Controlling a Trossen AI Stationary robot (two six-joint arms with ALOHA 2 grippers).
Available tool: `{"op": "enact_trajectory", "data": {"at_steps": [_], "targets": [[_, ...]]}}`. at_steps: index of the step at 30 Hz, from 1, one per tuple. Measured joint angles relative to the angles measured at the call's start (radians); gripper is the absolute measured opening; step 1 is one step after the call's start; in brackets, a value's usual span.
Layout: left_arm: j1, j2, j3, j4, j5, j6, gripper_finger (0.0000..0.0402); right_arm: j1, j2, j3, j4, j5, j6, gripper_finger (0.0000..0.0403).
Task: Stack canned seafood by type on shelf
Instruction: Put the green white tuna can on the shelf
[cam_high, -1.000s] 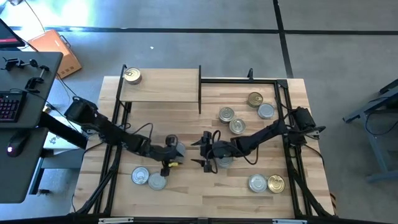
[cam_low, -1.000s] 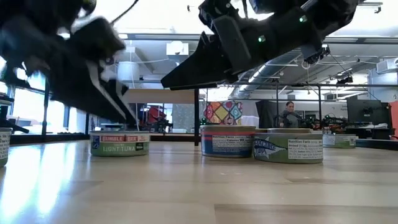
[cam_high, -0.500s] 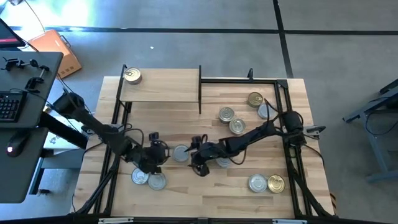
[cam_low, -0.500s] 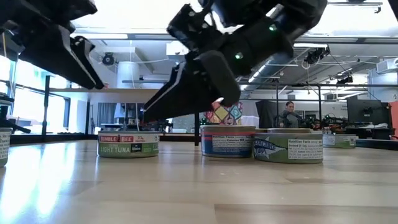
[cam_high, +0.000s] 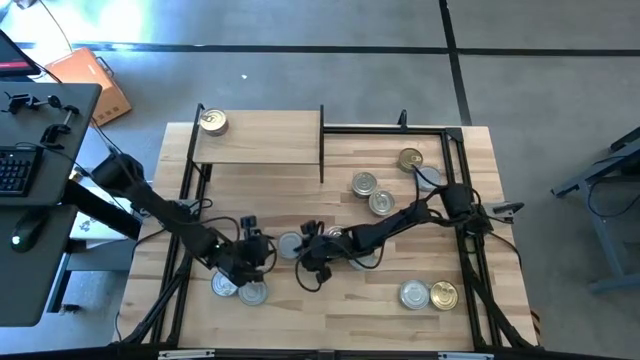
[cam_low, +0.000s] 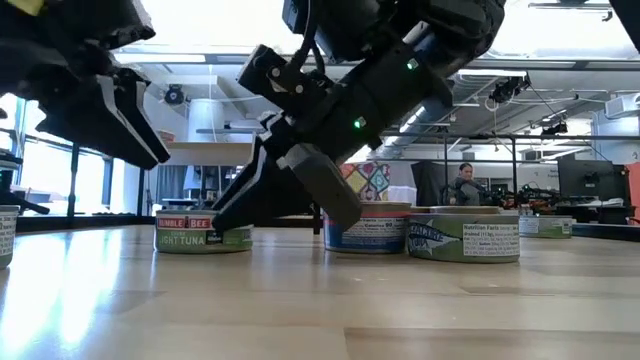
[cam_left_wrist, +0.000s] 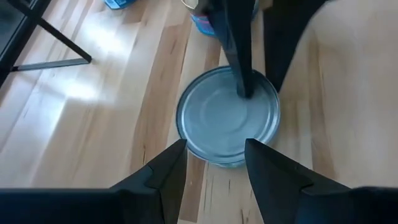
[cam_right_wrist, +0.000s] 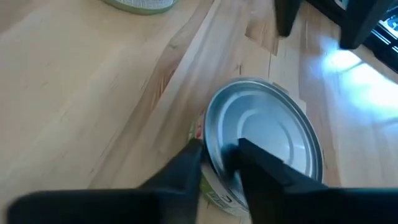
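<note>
Silver-topped green-labelled tin (cam_right_wrist: 261, 140) tilts, right hand (cam_right_wrist: 219, 163) closing on its rim.

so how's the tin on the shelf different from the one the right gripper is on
The shelf tin has a gold top; the tin at the right gripper is silver-topped. The shelf tin sits flat and alone on the shelf, clear of both arms; the other is on the table with one finger over its lid and one outside its rim, and looks slightly tipped. Both are short round tins.

Keyboard (cam_high: 14, 172) on dark desk (cam_high: 40, 200); orange box (cam_high: 95, 85) on floor.
</note>
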Motion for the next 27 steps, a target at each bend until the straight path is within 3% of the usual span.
{"op": "enact_trajectory", "data": {"at_steps": [3,5,10,19,23,27], "targets": [[-0.007,0.019,0.000,0.041,-0.002,0.060,0.0154,0.001,-0.003,0.001,-0.002,-0.001,0.017,0.0022],[-0.016,0.023,0.000,0.074,-0.001,0.113,0.0154,0.001,-0.004,0.001,-0.003,0.000,0.015,0.0008],[-0.047,0.028,0.000,0.170,-0.002,0.252,0.0154,0.000,-0.009,0.001,-0.008,-0.001,0.073,0.0006],[-0.088,0.083,0.001,0.200,-0.026,0.452,0.0158,-0.006,-0.058,-0.002,-0.012,-0.015,0.148,0.0001],[-0.081,0.157,0.001,0.239,-0.052,0.503,0.0177,-0.010,-0.064,-0.002,-0.013,-0.017,0.174,0.0001],[-0.072,0.224,0.005,0.305,-0.141,0.502,0.0206,-0.010,-0.064,-0.002,-0.012,-0.017,0.182,0.0000]]}}
